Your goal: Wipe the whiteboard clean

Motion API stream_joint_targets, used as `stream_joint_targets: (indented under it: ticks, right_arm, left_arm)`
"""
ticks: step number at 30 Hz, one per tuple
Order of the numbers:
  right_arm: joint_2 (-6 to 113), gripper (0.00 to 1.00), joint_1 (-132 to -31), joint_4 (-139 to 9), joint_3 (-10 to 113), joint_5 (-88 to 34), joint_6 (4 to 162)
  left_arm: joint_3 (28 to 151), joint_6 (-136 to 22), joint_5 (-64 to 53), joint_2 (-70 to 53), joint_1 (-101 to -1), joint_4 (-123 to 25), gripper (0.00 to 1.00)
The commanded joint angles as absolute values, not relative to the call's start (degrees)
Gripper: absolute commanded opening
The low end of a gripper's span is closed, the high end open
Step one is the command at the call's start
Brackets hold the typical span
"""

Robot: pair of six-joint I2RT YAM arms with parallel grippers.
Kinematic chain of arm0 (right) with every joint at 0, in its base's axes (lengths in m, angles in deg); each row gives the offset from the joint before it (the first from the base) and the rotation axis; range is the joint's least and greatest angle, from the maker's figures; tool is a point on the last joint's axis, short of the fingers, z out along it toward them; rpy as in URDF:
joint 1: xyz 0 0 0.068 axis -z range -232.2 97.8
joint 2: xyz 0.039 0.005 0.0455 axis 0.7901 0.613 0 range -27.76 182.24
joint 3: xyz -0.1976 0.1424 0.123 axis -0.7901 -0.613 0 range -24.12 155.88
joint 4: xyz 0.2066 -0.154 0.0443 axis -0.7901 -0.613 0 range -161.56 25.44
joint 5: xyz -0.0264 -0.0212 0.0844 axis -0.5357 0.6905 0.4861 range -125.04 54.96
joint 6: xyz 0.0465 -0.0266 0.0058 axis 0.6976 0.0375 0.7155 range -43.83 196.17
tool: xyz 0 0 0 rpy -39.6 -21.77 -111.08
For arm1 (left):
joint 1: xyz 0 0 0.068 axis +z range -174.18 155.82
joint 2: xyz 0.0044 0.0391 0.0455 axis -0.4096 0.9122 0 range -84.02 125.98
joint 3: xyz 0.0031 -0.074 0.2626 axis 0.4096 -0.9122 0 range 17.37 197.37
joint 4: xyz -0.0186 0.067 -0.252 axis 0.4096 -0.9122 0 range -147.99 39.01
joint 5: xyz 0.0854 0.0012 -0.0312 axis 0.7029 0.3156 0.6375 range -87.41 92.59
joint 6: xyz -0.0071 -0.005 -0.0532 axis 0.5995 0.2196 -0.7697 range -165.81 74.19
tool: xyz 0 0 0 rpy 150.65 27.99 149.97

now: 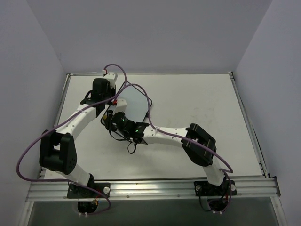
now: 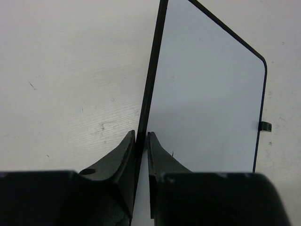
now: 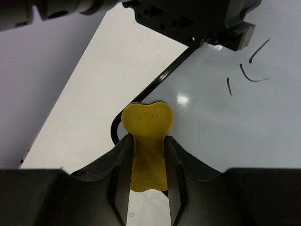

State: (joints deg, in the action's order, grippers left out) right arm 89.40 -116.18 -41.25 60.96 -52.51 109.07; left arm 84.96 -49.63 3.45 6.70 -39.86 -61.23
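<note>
The whiteboard (image 1: 131,106) lies left of the table's middle, white with a thin black frame. My left gripper (image 2: 141,136) is shut on its left edge, one finger on each side of the frame; the whiteboard's face (image 2: 211,99) has a small dark pen stroke there, with a small black foot (image 2: 266,126) at its right edge. My right gripper (image 3: 146,139) is shut on the yellow eraser (image 3: 148,136), squeezed between the fingers and held over the whiteboard's (image 3: 221,108) near left corner. A few dark pen strokes (image 3: 249,70) remain at the upper right of the right wrist view.
The white table (image 1: 197,108) has raised rails at left, back and right and a metal rail (image 1: 155,188) at the near edge. Purple cables (image 1: 136,87) loop over both arms near the board. Grey walls enclose the table.
</note>
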Motion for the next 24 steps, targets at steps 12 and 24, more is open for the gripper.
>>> stream_joint_targets:
  ticks: [12, 24]
  right_arm:
    - [90.62, 0.09, -106.78, -51.90, 57.79, -53.67, 108.95]
    - [92.21, 0.10, -103.96, -51.99, 60.08, -52.89, 107.37]
  left_arm:
    - [84.78, -49.42, -0.05, 3.87, -42.46, -65.67, 0.02]
    - [84.96, -49.24, -0.05, 3.70, -42.73, -65.58, 0.02]
